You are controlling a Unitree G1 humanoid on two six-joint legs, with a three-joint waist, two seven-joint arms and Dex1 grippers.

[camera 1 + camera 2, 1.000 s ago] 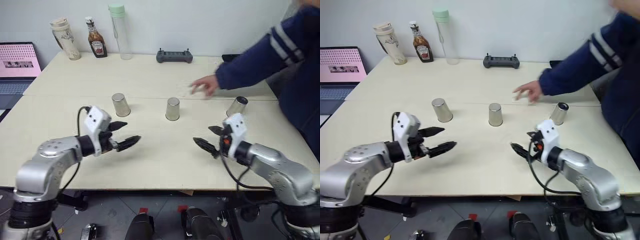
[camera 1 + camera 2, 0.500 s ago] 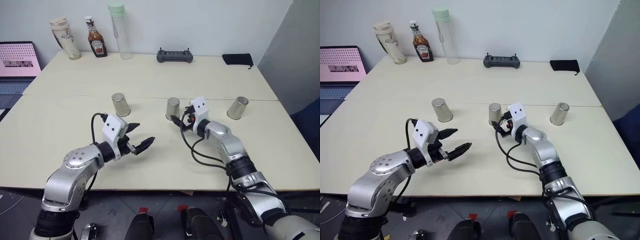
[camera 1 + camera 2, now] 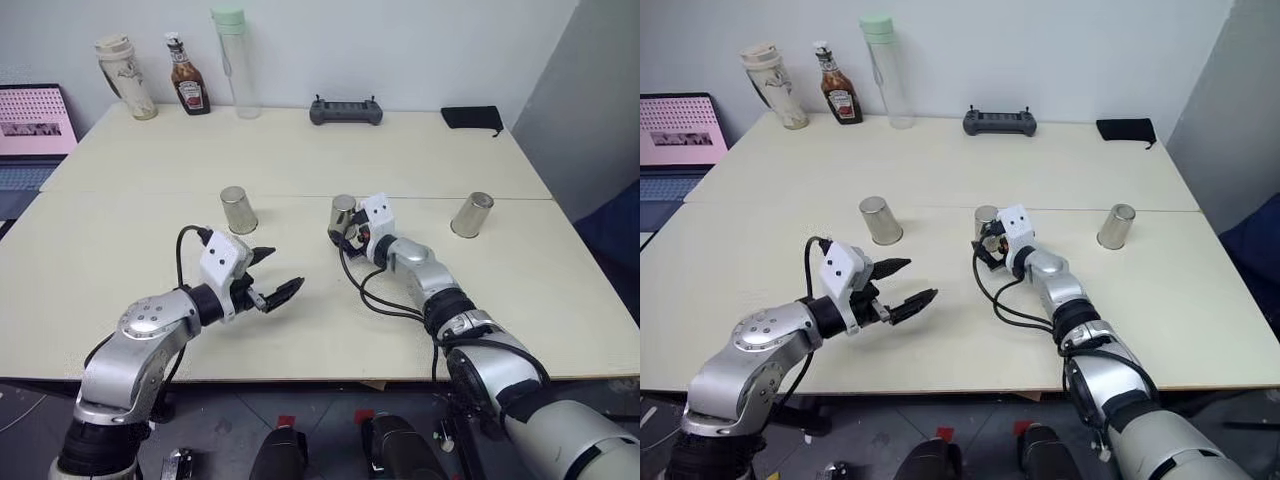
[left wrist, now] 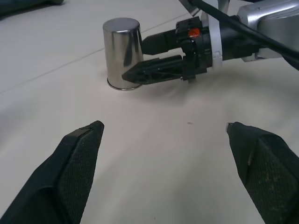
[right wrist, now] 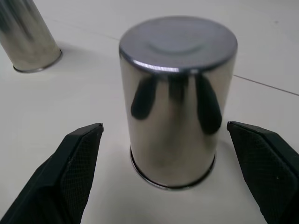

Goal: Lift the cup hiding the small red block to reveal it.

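Note:
Three shiny silver cups stand upside down in a row on the table: a left cup (image 3: 237,209), a middle cup (image 3: 343,214) and a right cup (image 3: 471,214). The small red block is hidden. My right gripper (image 3: 342,233) is open at the middle cup (image 5: 175,107), one finger on each side of it and a gap showing at both sides. The left wrist view shows the right gripper's fingers (image 4: 154,70) lying level beside that cup (image 4: 122,53). My left gripper (image 3: 286,267) is open and empty above the bare table, nearer than the cups and left of the middle one.
Along the table's far edge stand a beige tumbler (image 3: 124,75), a ketchup bottle (image 3: 184,88) and a tall clear bottle with a green cap (image 3: 229,60). A black controller (image 3: 346,111) and a black pouch (image 3: 472,117) lie there too. A laptop (image 3: 35,120) sits far left.
My right gripper has swung forward and left from the near right of the table to the middle cup. The person's arm that reached over the right side is gone. My left gripper has hardly moved.

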